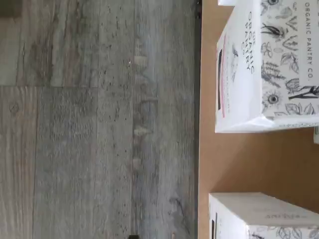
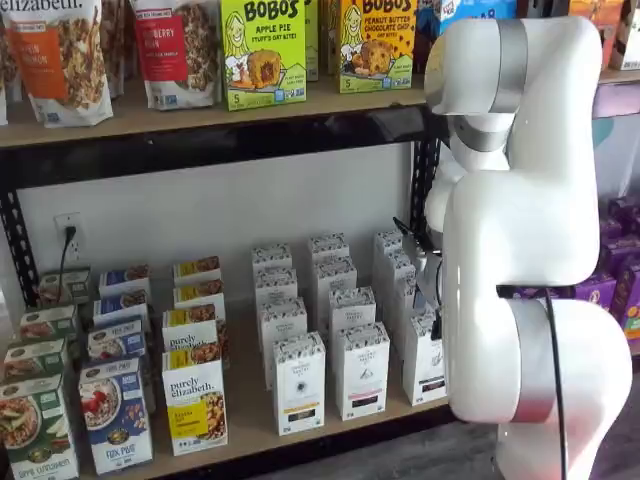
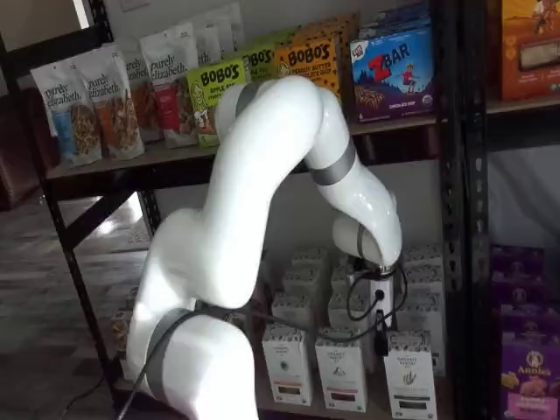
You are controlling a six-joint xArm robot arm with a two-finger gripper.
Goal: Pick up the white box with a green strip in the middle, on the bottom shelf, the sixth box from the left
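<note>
Claw [image 3: 381,337] hangs just above the front white boxes on the bottom shelf [image 2: 330,425]; its fingers are seen side-on, so opening cannot be told. Target box with green strip [image 3: 410,385] stands front right on the surface, just beside the claw. Wrist view shows white boxes [image 1: 266,64] near the shelf edge.

Glossy white robot arm [image 3: 262,175] with grey joint bands

In both shelf views the arm is built of thick, rounded white plastic segments, smooth and shiny, joined by dull silver-grey rings [image 2: 512,60] at each joint. A thin black cable [image 2: 553,380] runs down the large lower segment at the right of the frame. Near the wrist, at lower centre-right of a shelf view, looped black cables [image 3: 372,306] hang beside a narrower white end piece [image 3: 379,293]; the fingers themselves cannot be made out clearly.
</note>
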